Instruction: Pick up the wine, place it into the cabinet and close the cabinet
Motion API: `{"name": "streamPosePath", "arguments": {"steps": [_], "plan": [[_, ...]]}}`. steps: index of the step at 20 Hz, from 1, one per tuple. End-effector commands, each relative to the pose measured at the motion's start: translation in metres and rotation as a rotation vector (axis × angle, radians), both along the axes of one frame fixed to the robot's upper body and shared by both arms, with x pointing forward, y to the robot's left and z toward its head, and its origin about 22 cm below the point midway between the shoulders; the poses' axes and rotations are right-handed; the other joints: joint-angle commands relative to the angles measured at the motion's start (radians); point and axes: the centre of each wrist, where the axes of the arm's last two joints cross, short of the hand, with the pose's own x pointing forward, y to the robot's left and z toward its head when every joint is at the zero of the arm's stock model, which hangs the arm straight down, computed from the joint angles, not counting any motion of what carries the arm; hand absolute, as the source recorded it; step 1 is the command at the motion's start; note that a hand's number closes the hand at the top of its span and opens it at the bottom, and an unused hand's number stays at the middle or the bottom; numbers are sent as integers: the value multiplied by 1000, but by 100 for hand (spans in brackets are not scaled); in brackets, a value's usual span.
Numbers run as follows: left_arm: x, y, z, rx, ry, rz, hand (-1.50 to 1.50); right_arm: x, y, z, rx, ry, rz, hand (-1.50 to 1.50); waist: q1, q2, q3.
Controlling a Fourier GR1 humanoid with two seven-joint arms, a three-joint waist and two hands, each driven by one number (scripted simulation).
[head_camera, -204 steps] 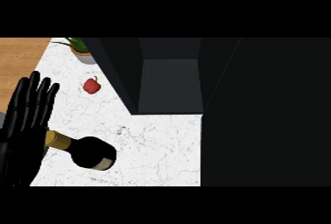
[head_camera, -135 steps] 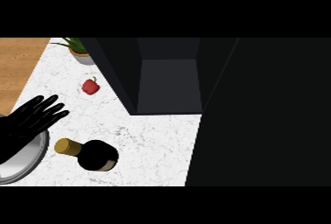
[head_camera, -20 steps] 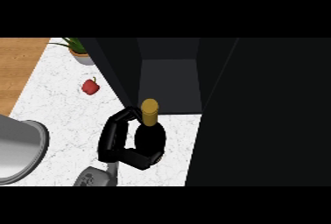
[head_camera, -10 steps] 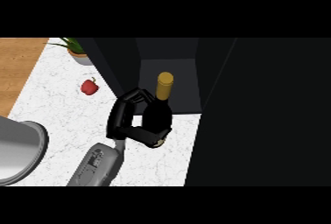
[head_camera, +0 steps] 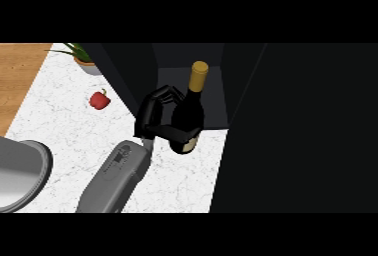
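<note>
The wine bottle (head_camera: 192,105) is dark with a gold-capped neck and is held in front of the open dark cabinet (head_camera: 214,107). Its neck shows against the cabinet's inside. Its base hangs over the white counter (head_camera: 66,130) at the cabinet's front edge. My left hand (head_camera: 153,117) is shut on the bottle's lower body from its left side, and its curled fingers hide part of the glass. The grey forearm runs down to the lower edge. My right hand does not show.
A wide dark panel (head_camera: 303,130), apparently the cabinet's open door, fills the right side. A small red fruit (head_camera: 100,100) and a potted plant (head_camera: 83,61) sit at the back left. A large grey rounded shape (head_camera: 22,175) lies at the left edge.
My left hand has carried the bottle up and to the right, from over the counter to the cabinet's opening. The neck now reaches further into the cabinet.
</note>
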Motion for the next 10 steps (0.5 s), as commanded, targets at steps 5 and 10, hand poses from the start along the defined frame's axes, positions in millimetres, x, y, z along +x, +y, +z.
{"name": "streamPosePath", "arguments": {"steps": [5,10], "plan": [[36,-18,16,-27,1,19,150,-23,-7,29,101,-19,73,-150,-10,5,0],[45,-25,15,-8,26,47,150,-24,-4,29,98,6,90,-150,-18,5,-1]]}}
